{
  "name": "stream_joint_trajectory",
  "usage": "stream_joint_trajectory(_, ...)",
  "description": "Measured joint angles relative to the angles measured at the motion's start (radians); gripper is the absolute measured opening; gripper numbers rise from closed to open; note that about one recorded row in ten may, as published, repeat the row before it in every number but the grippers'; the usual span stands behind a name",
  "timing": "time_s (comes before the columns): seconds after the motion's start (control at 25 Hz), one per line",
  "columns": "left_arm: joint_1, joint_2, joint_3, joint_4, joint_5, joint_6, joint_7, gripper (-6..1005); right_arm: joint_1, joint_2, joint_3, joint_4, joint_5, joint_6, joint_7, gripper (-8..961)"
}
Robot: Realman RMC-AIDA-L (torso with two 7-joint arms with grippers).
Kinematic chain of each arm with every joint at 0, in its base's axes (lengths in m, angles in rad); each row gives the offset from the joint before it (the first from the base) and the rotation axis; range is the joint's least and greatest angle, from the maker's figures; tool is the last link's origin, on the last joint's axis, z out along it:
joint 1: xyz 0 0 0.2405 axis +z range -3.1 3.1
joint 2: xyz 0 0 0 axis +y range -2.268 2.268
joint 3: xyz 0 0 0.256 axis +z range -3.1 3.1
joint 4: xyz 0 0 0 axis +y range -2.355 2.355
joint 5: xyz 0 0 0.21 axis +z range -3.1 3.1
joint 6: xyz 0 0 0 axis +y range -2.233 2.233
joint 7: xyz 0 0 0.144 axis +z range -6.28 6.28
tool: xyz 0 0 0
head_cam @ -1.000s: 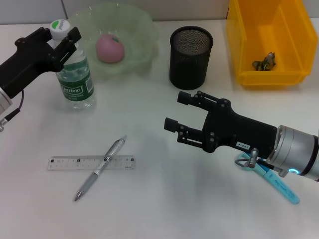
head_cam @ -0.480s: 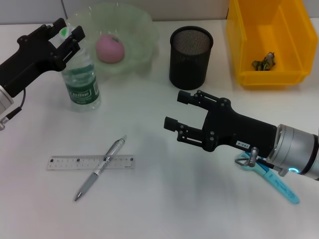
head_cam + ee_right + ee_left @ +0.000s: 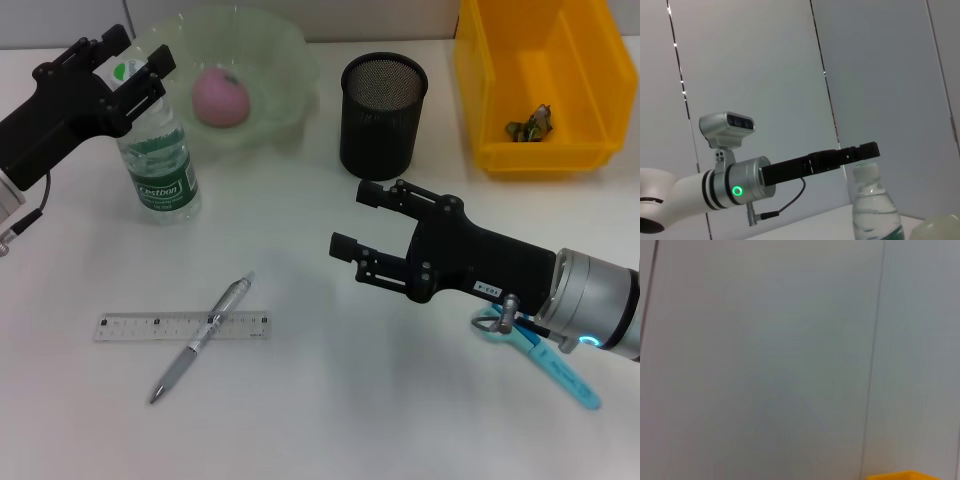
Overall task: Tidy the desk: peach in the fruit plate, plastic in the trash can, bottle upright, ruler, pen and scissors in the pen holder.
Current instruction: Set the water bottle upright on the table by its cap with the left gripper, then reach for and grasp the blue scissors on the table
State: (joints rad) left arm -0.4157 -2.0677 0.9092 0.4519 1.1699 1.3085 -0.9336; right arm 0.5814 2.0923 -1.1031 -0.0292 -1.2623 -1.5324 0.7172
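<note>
I have the left tool (image 3: 138, 68) spread around the cap of the bottle (image 3: 157, 150), which stands upright on the surface (image 3: 330, 400); I cannot tell whether its fingers touch the cap. Just beyond that tool, the peach (image 3: 220, 97) lies in the fruit plate (image 3: 270, 50). The right tool (image 3: 358, 222) hovers spread and empty, with the pen holder (image 3: 383, 115) beyond it. The pen (image 3: 200, 338) lies across the ruler (image 3: 183, 327) well off to its left. The scissors (image 3: 545, 358) peek out under its arm.

Lab/office setup: white desk (image 3: 330, 400), grey wall panels (image 3: 875, 75), yellow bin (image 3: 480, 90).
</note>
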Motion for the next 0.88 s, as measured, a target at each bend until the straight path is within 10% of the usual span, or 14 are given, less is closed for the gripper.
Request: stream_joint_trajectory(0.88, 0.052, 0.008, 0.030, 0.075, 0.134, 0.309, -0.040, 788, -0.031, 0.000, 0.026, 0.004, -0.002, -0.016, -0.001, 741)
